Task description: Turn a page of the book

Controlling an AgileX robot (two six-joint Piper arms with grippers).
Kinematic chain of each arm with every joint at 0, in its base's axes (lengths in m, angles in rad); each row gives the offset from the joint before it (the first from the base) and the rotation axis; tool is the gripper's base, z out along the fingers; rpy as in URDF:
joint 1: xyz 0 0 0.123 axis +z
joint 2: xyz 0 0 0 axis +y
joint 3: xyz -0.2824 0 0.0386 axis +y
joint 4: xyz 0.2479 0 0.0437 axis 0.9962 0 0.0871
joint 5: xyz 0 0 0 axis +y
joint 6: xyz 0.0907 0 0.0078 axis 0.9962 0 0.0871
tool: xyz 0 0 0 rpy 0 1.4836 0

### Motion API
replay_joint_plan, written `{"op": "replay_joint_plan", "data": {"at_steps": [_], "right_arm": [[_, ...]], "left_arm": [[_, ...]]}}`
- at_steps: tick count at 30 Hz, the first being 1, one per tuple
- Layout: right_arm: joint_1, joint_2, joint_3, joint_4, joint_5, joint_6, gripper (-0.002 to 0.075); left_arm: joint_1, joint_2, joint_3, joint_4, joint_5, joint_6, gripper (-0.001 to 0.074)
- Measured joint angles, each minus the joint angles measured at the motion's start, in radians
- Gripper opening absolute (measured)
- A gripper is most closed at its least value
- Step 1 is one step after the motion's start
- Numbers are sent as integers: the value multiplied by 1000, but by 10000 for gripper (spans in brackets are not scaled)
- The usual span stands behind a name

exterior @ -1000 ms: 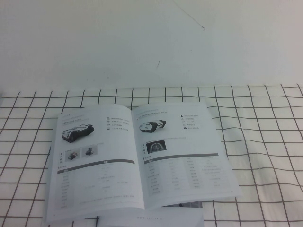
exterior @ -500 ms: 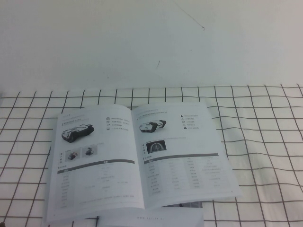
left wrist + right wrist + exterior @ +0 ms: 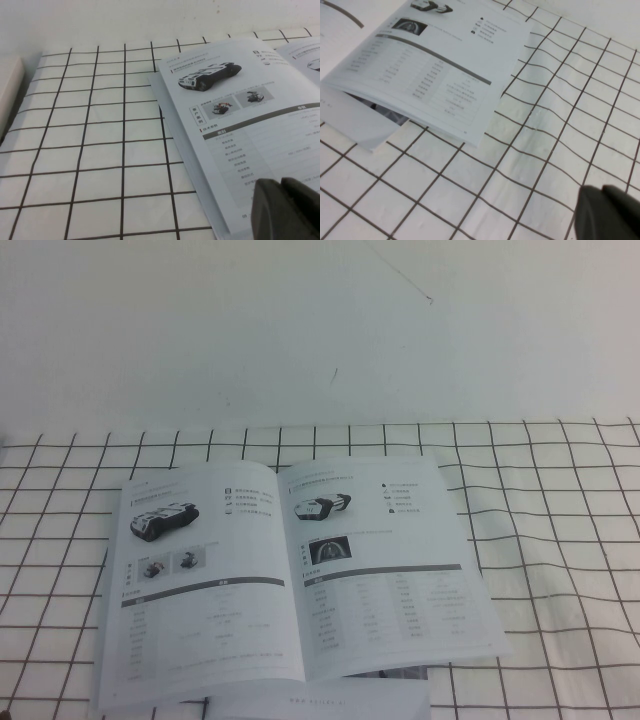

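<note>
The book (image 3: 290,570) lies open on the checked cloth, spine running away from me. Its left page (image 3: 200,580) shows a black-and-white wheeled chassis, two small photos and a grey-barred table. Its right page (image 3: 390,570) shows another vehicle, one dark photo and a table. In the right wrist view the right page (image 3: 435,65) arches slightly, with a dark printed picture showing under its near edge. Neither gripper shows in the high view. My left gripper (image 3: 281,184) is shut and empty above the left page's (image 3: 240,110) near corner. My right gripper (image 3: 602,190) is shut and empty over bare cloth, right of the book.
A white sheet (image 3: 320,702) with a dark picture and one line of tiny print sticks out under the book's near edge. The black-grid cloth (image 3: 560,540) covers the table up to a white wall (image 3: 300,330). A pale flat object (image 3: 7,95) lies at the cloth's left edge.
</note>
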Motion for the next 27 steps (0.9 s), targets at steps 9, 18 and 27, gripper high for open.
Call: {"op": "replay_joint_plan", "data": {"at_steps": [9,18,27], "right_arm": [[0,-12,23,-9,-34,-6,0],[-161,-180,256,-21,-259,-10,0],[-256,-275,328,-25,-233,2,0]], "left_arm": [[0,0,0,0,0,0,-2],[0,0,0,0,0,0,-2],[0,0,0,0,0,0,-2]]}}
